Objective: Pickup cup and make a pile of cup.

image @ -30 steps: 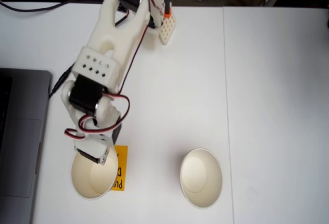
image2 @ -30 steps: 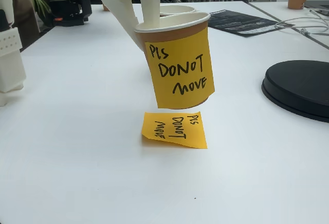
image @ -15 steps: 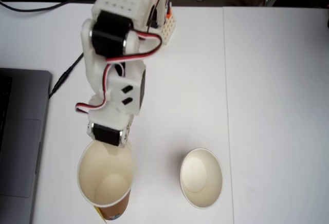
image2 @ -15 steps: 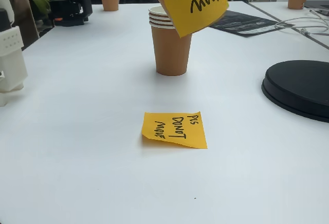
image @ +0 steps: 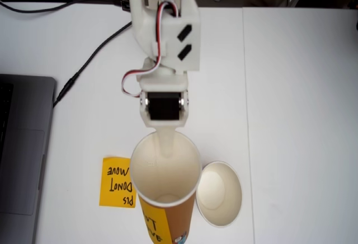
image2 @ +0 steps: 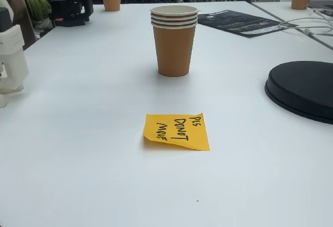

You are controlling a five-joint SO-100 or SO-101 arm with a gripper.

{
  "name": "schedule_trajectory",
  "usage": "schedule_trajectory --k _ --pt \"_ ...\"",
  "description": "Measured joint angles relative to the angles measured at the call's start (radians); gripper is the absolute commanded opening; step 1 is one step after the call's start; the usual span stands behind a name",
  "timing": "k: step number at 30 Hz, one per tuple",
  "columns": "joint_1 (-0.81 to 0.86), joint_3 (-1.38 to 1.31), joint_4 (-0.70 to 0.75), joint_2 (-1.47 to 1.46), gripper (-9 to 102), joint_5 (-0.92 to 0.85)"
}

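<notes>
In the fixed view that looks down from above, the arm [image: 162, 37] is reaching from the far edge of the worktop [image: 296, 87] toward the near edge, and its fingers [image: 166, 143] are holding the cup [image: 165, 191] by the rim, with one white finger hanging inside the mouth against the far wall; the other finger is hidden, so the grip is a judgement from how the cup is hanging. The cup is looking large and close to the camera, so it is probably being carried above the worktop, and its mouth is overlapping the left side of the pile of cup [image: 218, 193], which is standing near the near edge. A yellow note [image: 118, 181] is lying flat just left of the held cup, and a laptop [image: 22, 154] is sitting at the left edge. In the low fixed view, the pile of cup [image2: 174, 40] is standing upright toward the far side of the worktop [image2: 78, 133], showing several stacked rims, with the yellow note [image2: 177, 131] lying nearer the front. The pickup is looking done; lining the cup up over the pile, lowering it in and letting go are still to come.
</notes>
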Motion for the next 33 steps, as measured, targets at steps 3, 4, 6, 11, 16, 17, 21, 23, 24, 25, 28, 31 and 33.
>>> schedule_trajectory --k 3,4,6,11,16,17,21,23,24,25,28,31,33 --pt "-0.043 0.0 0.0 0.026 -7 0.006" --pt "-0.063 0.0 0.0 0.031 -7 0.006" --pt "-0.1 0.0 0.0 0.041 -6 0.0" --pt "-0.158 0.0 0.0 0.055 -6 0.008" --pt "-0.209 0.0 0.0 0.055 -6 0.006" --pt "-0.224 0.0 0.0 0.055 -6 0.006" --pt "-0.25 0.0 0.002 0.055 -6 -0.002" --pt "-0.252 0.0 0.002 0.055 -6 -0.002" --pt "-0.256 0.0 0.002 0.055 -6 0.0" --pt "-0.261 0.0 0.002 0.055 -6 -0.002" --pt "-0.261 0.0 0.029 0.055 -6 -0.002" --pt "-0.255 0.0 0.071 0.051 -7 -0.002" --pt "-0.258 0.0 0.092 0.044 -7 -0.002"
